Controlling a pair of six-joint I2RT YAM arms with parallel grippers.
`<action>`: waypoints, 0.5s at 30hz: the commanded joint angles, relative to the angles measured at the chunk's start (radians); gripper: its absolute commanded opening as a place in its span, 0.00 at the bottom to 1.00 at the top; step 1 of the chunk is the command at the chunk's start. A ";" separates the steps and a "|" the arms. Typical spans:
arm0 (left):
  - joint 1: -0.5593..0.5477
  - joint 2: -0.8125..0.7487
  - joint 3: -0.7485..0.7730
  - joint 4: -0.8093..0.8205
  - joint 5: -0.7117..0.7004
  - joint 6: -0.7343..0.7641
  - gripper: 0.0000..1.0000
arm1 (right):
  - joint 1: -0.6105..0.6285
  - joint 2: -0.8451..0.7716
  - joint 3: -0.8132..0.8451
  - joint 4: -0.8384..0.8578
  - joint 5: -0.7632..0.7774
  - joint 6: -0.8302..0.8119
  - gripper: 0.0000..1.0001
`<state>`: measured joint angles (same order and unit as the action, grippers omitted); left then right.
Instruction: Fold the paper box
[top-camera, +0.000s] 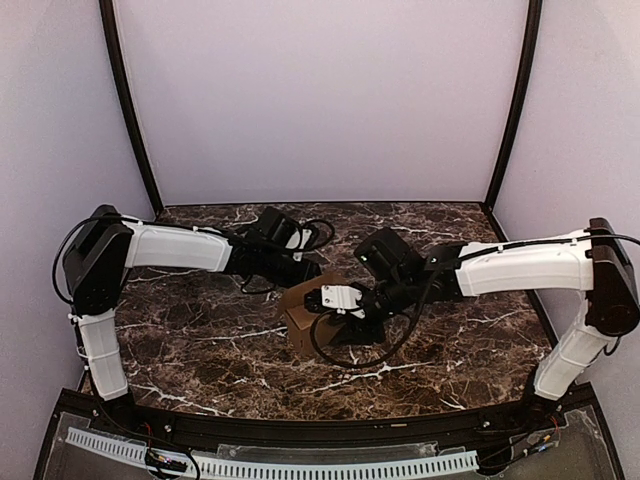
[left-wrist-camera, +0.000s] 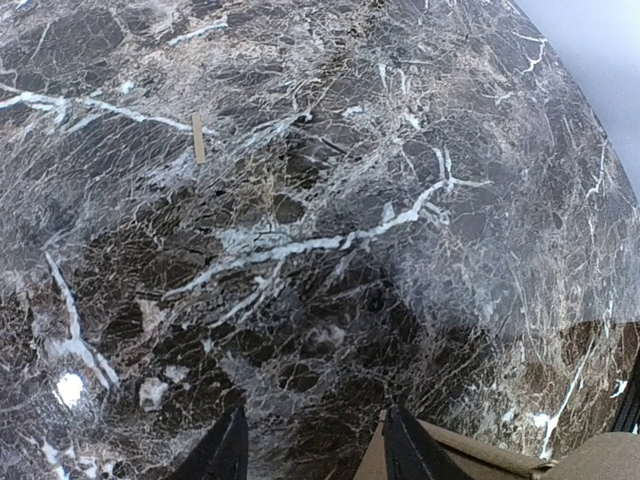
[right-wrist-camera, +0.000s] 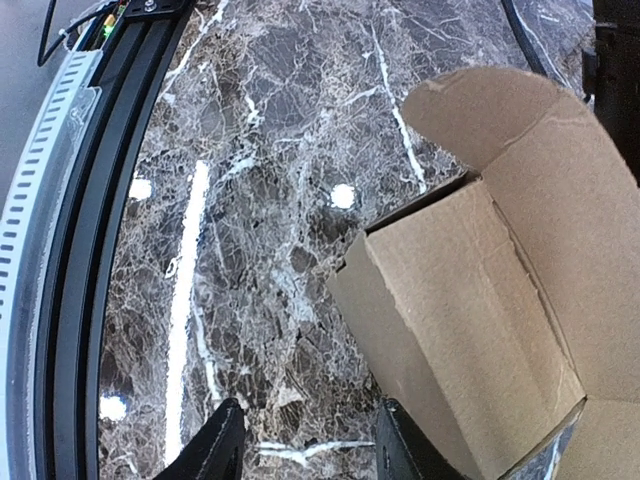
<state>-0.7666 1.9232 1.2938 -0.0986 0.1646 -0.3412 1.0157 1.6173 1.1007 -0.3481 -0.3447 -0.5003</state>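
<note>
The paper box (top-camera: 298, 325) is plain brown cardboard and stands mid-table between the two arms. In the right wrist view the box (right-wrist-camera: 500, 300) is covered toward the camera by a flat cardboard panel, hiding its inside, with a rounded flap raised at the top. My right gripper (right-wrist-camera: 308, 405) is open over bare marble, with its right finger (right-wrist-camera: 395, 445) just beside the box's near wall. My left gripper (left-wrist-camera: 315, 410) is also open with only marble between its fingers. A cardboard edge of the box (left-wrist-camera: 470, 455) lies against its right finger (left-wrist-camera: 405, 450). From above, the left gripper (top-camera: 312, 268) is behind the box and the right gripper (top-camera: 322, 305) is at its right side.
The dark marble table (top-camera: 200, 350) ends at a black rail with a white slotted strip (right-wrist-camera: 60, 220) along the near edge. A small tan strip (left-wrist-camera: 198, 137) lies on the marble beyond the left gripper. Black frame posts and pale walls close off the back.
</note>
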 joint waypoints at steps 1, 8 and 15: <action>0.006 -0.049 0.015 -0.067 -0.044 0.031 0.47 | -0.024 -0.057 -0.015 -0.066 -0.047 -0.038 0.45; 0.010 -0.069 0.008 -0.091 -0.059 0.034 0.48 | -0.199 -0.177 0.070 -0.116 -0.124 0.047 0.48; 0.031 -0.184 -0.052 -0.116 -0.091 0.044 0.49 | -0.300 -0.158 0.061 -0.062 -0.111 0.075 0.54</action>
<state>-0.7536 1.8641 1.2739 -0.1650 0.1055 -0.3187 0.7448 1.4361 1.1805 -0.4335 -0.4320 -0.4416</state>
